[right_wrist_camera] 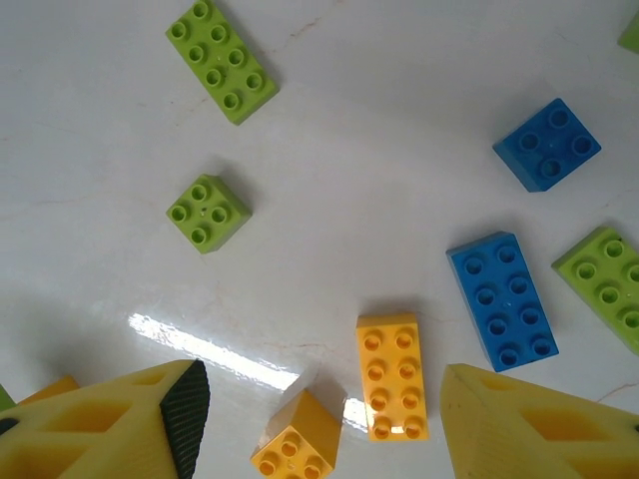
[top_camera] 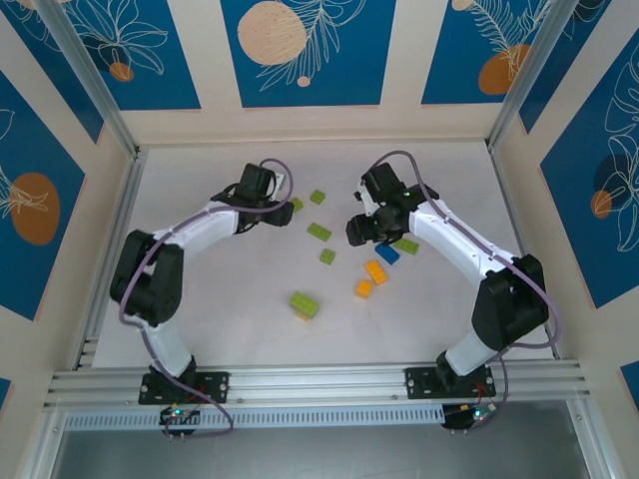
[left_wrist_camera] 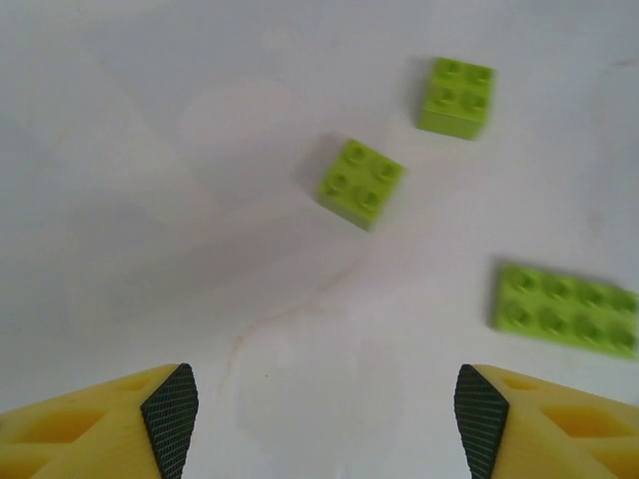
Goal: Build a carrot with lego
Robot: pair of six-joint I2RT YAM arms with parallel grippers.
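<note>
The lego lies scattered mid-table. My left gripper is open with only bare table between its pads. Ahead of it lie two lime green square bricks and a long green brick. My right gripper hangs open above a long orange brick and a small orange brick, touching neither. Beyond them lie a long blue brick, a square blue brick, a small green brick and a long green brick.
A green brick joined to an orange one lies nearer the front, apart from the others. Another green brick sits under the right arm. The white table is walled by metal rails and patterned panels.
</note>
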